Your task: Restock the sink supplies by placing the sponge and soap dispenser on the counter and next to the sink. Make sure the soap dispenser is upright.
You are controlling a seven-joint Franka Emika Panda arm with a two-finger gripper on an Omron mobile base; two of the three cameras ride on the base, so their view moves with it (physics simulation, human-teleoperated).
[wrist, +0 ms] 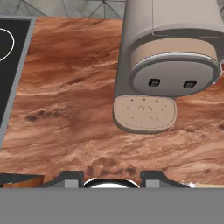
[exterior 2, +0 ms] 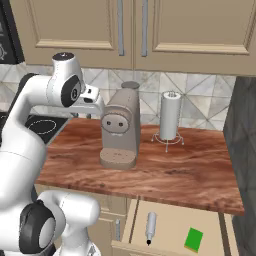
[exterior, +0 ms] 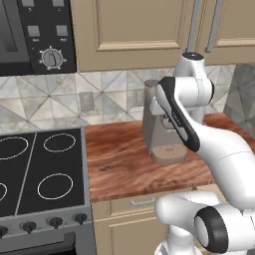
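**userA:** Drawer (exterior 2: 172, 235) question. It's hanging open under the front edge of the table (exterior 2: 190, 175), and in the right base view I'm seeing two things lying in it: a green sponge (exterior 2: 194, 239) toward the right, and a slim grey soap dispenser (exterior 2: 150, 227) to its left, lying flat with its dark tip pointing toward the drawer's front. So its long axis is running front to back, not upright.

**userB:** Yep, and the arm's hand (exterior 2: 90, 100) is sitting nowhere near that. It's hovering high over the left part of the table, just beside the beige coffee machine (exterior 2: 120, 127). So both items are lying well below the fingers, forward of the table edge and off to the robot's right. I'm guessing the next move is needing a big swing down and right before anything gets grabbed.

**userA:** Are the fingers holding anything?

**userB:** Nothing, as far as I can see. In the hand view the two dark fingers (wrist: 68, 178) are poking up at the bottom with a gap between them, partly parted, and wood grain, the coffee machine (wrist: 168, 57) and the stove's edge are showing ahead.

**userA:** Anything else on the table?

**userB:** A paper towel roll (exterior 2: 170, 120) on a wire stand, right of the coffee machine. The stove (exterior: 40, 169) is sitting to the left. I'm not spotting the sink here, so I can't tell where "next to it" is.
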